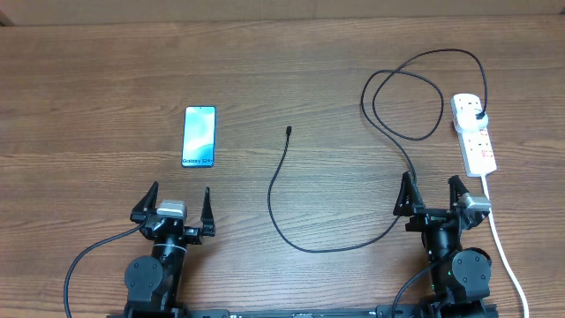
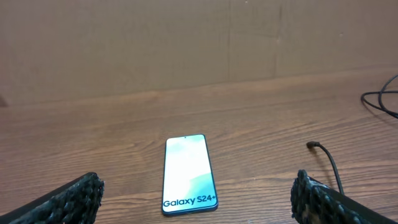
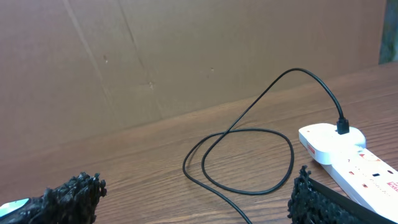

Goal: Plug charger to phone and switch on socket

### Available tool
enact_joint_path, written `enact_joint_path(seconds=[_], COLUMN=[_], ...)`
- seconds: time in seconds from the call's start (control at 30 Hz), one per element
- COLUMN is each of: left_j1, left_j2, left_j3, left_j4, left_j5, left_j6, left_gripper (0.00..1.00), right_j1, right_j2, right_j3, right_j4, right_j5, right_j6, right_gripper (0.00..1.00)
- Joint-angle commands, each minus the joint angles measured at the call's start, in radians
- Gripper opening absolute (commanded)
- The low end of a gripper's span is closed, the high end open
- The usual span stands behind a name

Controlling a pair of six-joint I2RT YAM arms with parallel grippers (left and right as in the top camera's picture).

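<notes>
The phone (image 1: 199, 136) lies flat on the wooden table, light blue screen up, "Galaxy S24" text at its near end; it also shows in the left wrist view (image 2: 188, 173). The charger cable (image 1: 305, 240) runs from its loose connector tip (image 1: 290, 131) in a loop to its black plug (image 1: 478, 116), seated in the white socket strip (image 1: 474, 134). The tip (image 2: 311, 145) lies right of the phone. The loops (image 3: 249, 155) and the strip (image 3: 348, 155) show in the right wrist view. My left gripper (image 1: 179, 204) is open and empty, near of the phone. My right gripper (image 1: 432, 195) is open and empty, near of the strip.
The strip's thick white cord (image 1: 503, 247) runs down the right side past my right arm. A brown cardboard wall (image 3: 186, 56) stands behind the table.
</notes>
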Motion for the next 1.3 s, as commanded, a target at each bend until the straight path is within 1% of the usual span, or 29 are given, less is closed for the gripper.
enact_joint_path(seconds=[0.0,0.53,0.73,0.87,0.93,1.13,1.27], left_j1=[0.006,0.006,0.006,0.006,0.006,0.006,0.006], left_j2=[-0.01,-0.01,-0.01,-0.01,-0.009,-0.002,0.042], left_j3=[-0.004,-0.004,-0.004,-0.004,0.002,0.072,0.167], left_j4=[0.004,0.002,0.005,0.025,0.039,0.034,0.008], left_j5=[0.021,0.017,0.054,0.058,0.08,0.113,0.114], left_j6=[0.011,0.011,0.011,-0.033,-0.034,-0.034,-0.034], left_gripper=[1.0,1.0,1.0,1.0,0.99,1.0,1.0], right_j1=[-0.005,-0.005,-0.005,-0.005,-0.005,-0.005,-0.005], right_j2=[-0.012,-0.012,-0.012,-0.012,-0.012,-0.012,-0.012], right_j3=[-0.01,-0.01,-0.01,-0.01,-0.01,-0.01,-0.01], right_j4=[0.006,0.006,0.006,0.006,0.006,0.006,0.006], right_j5=[0.009,0.009,0.009,0.009,0.009,0.009,0.009], right_j6=[-0.003,-0.003,-0.003,-0.003,-0.003,-0.003,-0.003], right_gripper=[1.0,1.0,1.0,1.0,1.0,1.0,1.0])
